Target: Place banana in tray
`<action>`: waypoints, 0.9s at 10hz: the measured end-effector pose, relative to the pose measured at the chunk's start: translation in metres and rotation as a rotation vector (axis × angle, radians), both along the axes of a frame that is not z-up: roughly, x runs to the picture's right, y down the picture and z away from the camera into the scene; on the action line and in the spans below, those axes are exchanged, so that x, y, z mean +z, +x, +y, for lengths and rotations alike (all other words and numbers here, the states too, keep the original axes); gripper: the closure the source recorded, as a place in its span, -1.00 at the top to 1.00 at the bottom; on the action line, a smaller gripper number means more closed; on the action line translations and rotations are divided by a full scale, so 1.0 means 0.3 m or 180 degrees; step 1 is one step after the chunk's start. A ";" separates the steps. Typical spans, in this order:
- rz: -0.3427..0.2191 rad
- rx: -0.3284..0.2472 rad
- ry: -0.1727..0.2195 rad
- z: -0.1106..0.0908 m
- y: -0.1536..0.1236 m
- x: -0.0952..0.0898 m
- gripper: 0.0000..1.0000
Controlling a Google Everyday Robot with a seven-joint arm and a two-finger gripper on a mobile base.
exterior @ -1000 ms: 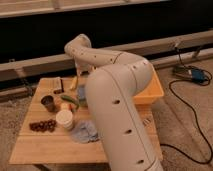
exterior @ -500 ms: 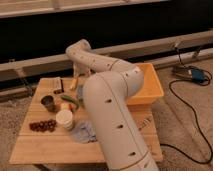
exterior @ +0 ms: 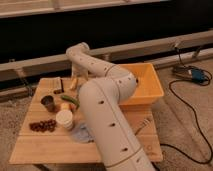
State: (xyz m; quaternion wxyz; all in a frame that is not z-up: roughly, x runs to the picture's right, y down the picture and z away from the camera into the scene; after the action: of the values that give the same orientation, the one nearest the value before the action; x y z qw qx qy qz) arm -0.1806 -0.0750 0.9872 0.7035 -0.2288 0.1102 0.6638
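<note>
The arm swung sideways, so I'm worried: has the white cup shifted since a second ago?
No. The white cup stays beside the dark cluster near the table's front-left; the gripper is down at the table's far side.

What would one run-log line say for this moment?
task: banana to tray | gripper: low over table's back edge | banana: on table, by dark bar | tray: behind arm, banana not inside

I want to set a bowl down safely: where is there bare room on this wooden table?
Bare wood runs along the front edge of the wooden table, before the dark red berries and round white cup. The orange plastic tray shows a bare floor. Crowded: behind them, where the gripper hangs by the small pale-yellow banana.
</note>
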 end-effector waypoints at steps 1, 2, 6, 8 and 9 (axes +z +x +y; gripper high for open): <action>-0.0032 -0.0004 -0.0004 0.006 -0.015 0.015 0.30; -0.0062 -0.0008 0.0003 0.014 -0.034 0.029 0.30; -0.0160 -0.0029 0.0092 0.053 -0.115 0.063 0.30; -0.0146 -0.0061 0.0146 0.079 -0.147 0.074 0.30; -0.0124 -0.0091 0.0161 0.086 -0.155 0.078 0.30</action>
State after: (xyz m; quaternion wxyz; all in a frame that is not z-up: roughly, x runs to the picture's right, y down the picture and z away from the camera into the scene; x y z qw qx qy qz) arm -0.2272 -0.0492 1.0107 0.7205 -0.2221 0.0829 0.6517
